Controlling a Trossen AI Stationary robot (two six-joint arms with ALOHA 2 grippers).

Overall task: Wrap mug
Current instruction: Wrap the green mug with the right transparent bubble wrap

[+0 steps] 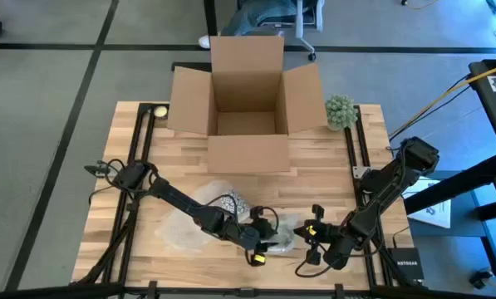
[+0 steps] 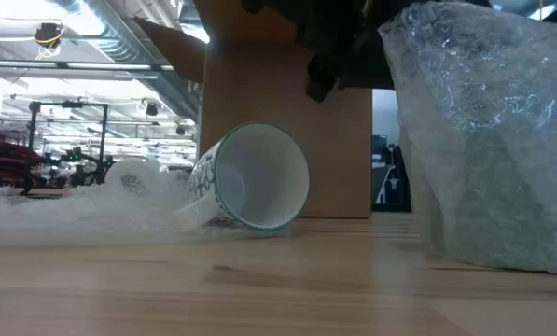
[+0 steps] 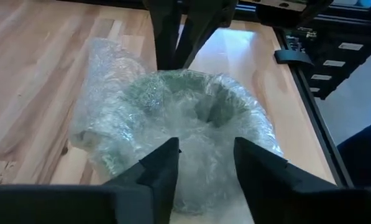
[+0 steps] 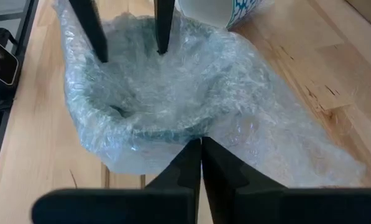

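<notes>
A white mug with a dark pattern lies on its side on a sheet of bubble wrap, its mouth toward the table's near edge. A second mug, already wrapped in bubble wrap, stands to the right of the sheet. My right gripper is shut on that wrapped mug's rim. My left gripper is open, reaching in from the left with its fingers on either side of the wrapped mug's opposite rim. Both grippers meet near the table's front middle, right of the patterned mug. My left gripper has bubble wrap filling the gap between its open fingers; whether the fingers touch it, I cannot tell. My right gripper pinches the wrapped mug's rim between its two fingers. It comes slanting down from the table's right. The wrap stands up from the table there, its lower part resting on the wood.
An open cardboard box stands at the table's far middle. A green ball-like thing sits right of it and a small pale ball left of it. Bare wood lies between box and mug.
</notes>
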